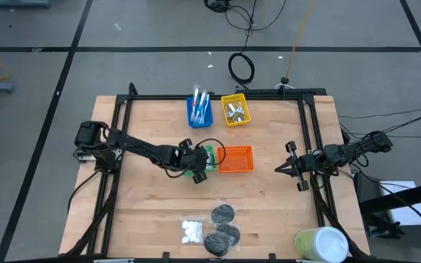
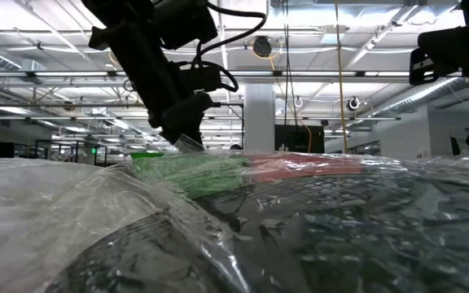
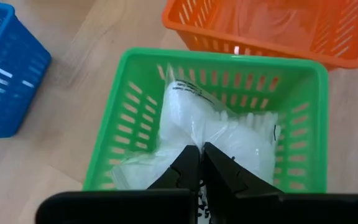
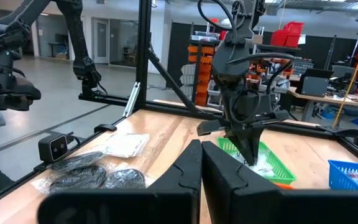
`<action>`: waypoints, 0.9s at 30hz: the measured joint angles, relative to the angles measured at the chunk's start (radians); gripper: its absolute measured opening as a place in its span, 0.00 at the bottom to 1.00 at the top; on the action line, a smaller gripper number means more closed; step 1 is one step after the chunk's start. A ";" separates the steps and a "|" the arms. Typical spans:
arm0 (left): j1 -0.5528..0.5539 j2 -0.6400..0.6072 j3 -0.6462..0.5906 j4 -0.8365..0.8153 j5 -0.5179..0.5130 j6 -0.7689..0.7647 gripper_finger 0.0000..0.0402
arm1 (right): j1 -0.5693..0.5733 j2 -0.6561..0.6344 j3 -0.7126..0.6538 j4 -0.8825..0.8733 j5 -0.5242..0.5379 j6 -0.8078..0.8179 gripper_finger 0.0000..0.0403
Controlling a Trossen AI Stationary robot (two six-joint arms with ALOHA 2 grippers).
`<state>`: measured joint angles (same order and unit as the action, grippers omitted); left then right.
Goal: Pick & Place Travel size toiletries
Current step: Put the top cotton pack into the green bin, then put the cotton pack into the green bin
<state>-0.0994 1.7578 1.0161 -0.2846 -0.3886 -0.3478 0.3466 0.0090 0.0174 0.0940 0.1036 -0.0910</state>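
Note:
My left gripper [image 3: 201, 163] points down into the green bin [image 3: 135, 93], shut on a clear packet of white pads [image 3: 229, 134] that lies in that bin. In the high view this gripper [image 1: 198, 169] covers most of the green bin [image 1: 209, 152]. Another packet of white pads [image 1: 191, 231] and packets of black discs [image 1: 221, 226] lie near the table's near edge. Toothbrush-like sticks stand in the blue bin [image 1: 199, 109], and silvery tubes lie in the yellow bin [image 1: 236, 109]. My right gripper [image 4: 201, 163] waits shut at the table's right side, touching nothing. My left gripper pinches the packet's clear plastic edge [image 3: 194, 142] between its two fingers, coming from above and pointing down. The packet rests on the green bin's floor, its plastic crumpled and slack. One layer or several, I cannot tell.
The orange bin [image 1: 236, 158] stands right beside the green one. A large pale green-white cylinder [image 1: 320, 245] lies at the near right corner. A black frame [image 1: 305, 98] runs around the table. Crinkled clear plastic [image 2: 300, 236] fills the foreground of the low view.

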 joint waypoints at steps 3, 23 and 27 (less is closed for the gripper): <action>0.000 0.000 0.000 -0.001 0.001 0.003 0.03 | 0.000 0.000 0.000 0.000 0.000 0.000 0.00; 0.016 -0.041 0.078 -0.095 0.049 0.131 0.58 | 0.000 0.000 0.000 0.000 0.000 0.000 0.00; 0.006 -0.084 0.159 -0.228 0.051 0.127 0.65 | 0.000 0.000 0.000 0.000 0.000 0.000 0.00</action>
<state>-0.0930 1.6742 1.1754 -0.5128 -0.3377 -0.2210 0.3466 0.0087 0.0174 0.0940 0.1036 -0.0910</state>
